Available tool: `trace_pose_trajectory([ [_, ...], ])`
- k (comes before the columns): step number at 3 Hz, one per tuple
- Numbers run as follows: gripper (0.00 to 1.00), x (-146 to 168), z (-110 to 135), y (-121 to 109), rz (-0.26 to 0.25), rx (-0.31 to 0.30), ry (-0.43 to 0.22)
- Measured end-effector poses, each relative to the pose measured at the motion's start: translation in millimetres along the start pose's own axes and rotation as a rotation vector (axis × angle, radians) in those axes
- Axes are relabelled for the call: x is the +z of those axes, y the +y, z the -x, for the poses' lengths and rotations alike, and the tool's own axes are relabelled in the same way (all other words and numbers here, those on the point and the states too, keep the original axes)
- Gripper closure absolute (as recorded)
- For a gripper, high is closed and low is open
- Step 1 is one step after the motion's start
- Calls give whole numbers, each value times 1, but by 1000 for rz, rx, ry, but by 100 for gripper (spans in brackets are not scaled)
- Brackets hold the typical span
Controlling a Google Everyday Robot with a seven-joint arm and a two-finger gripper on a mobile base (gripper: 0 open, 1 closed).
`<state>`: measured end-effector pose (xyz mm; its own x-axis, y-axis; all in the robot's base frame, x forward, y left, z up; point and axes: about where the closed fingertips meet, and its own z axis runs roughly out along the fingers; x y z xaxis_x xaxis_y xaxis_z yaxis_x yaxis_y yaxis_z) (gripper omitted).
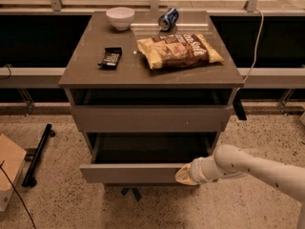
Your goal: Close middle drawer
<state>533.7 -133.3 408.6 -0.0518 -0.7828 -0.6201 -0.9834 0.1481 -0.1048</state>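
Cream-tipped gripper [187,175] sits against the right end of the front strip; grip state cannot be told. Wide, shallow grey-brown middle drawer [133,173] stands partly out, inner floor exposed, below the taller panel under the brown counter [86,73].

The arm [257,168] is a smooth, rounded tube in creamy white, thick where it enters from the right. A few small dark specks, like screw heads, dot its shell. Toward the middle drawer [133,173] it narrows through a paler, ringed collar [202,170]. The gripper [187,175], at the right end of that drawer's front strip, is dull yellow-tan and blunt.
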Motion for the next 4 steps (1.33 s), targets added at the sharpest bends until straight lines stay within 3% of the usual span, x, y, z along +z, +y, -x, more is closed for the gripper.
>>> trace_pose_trajectory([
  [2,8,2,1,2,5,0,-2],
  [3,0,3,1,3,7,-1,-3],
  [4,0,3,1,3,7,-1,-3],
])
